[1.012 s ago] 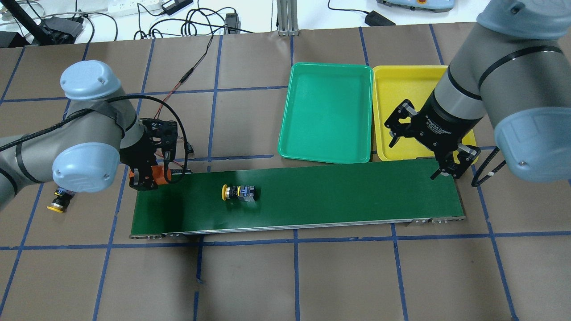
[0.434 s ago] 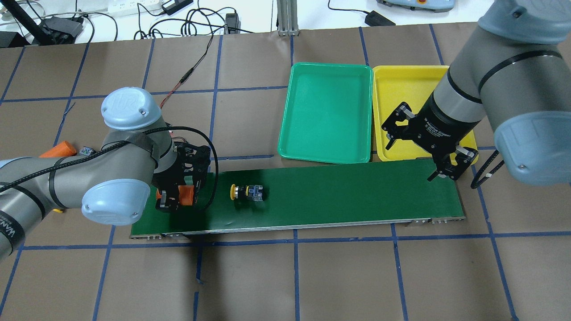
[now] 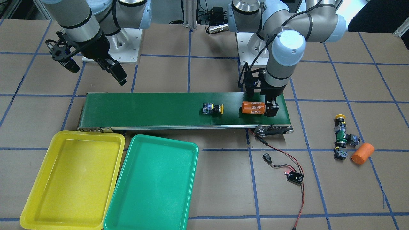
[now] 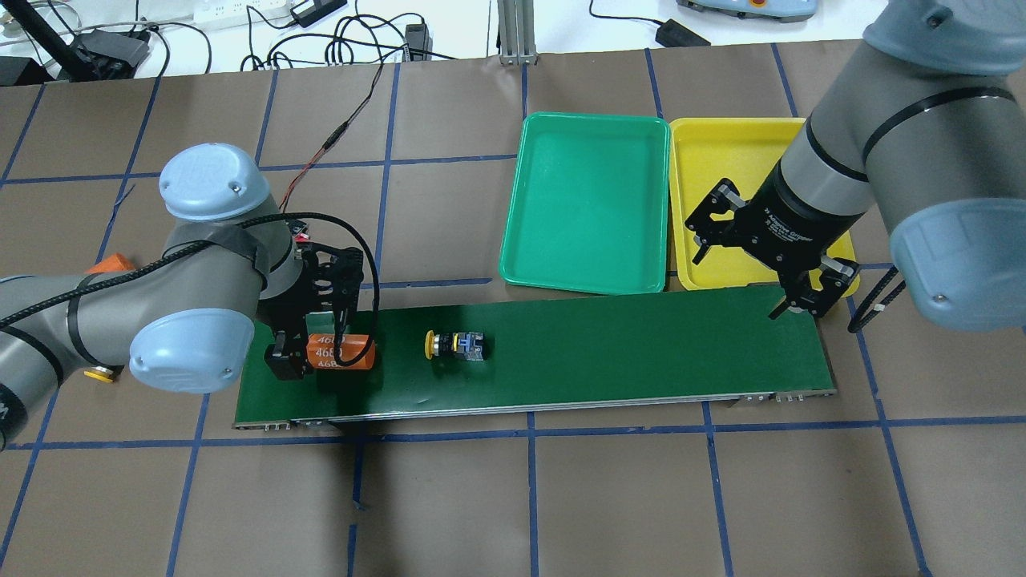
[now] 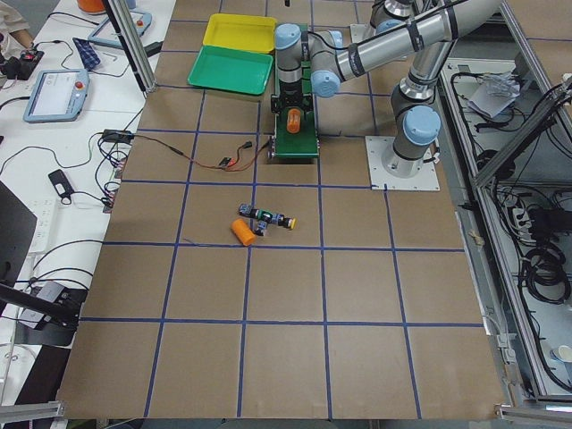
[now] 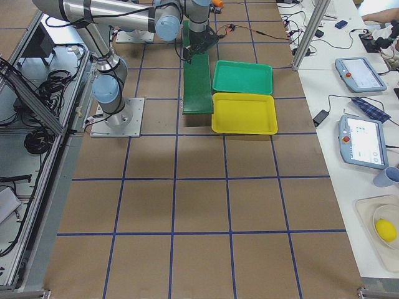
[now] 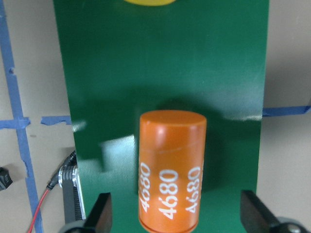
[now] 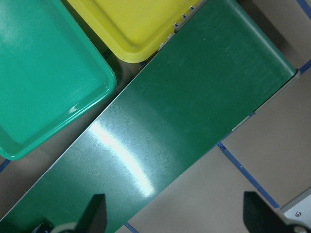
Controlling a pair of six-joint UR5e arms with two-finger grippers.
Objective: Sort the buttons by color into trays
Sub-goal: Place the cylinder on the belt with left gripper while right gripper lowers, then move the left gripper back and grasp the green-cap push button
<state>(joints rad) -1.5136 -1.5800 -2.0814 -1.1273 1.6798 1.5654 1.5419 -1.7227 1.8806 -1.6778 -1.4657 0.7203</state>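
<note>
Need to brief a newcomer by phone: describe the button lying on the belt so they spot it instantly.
Start at the long dark green conveyor belt in front of the robot. Toward its end on the robot's left lies one small button on its side, yellow cap pointing to that end. Its neighbour, the orange cylinder marked 4680, is bigger; the button has a black-grey body.

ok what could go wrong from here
1. The orange cylinder lies on its side, lengthwise on the conveyor belt, under the open left gripper; it could roll off the edge.
2. It isn't a button, yet may follow the yellow button toward the right gripper and get sorted.
</note>
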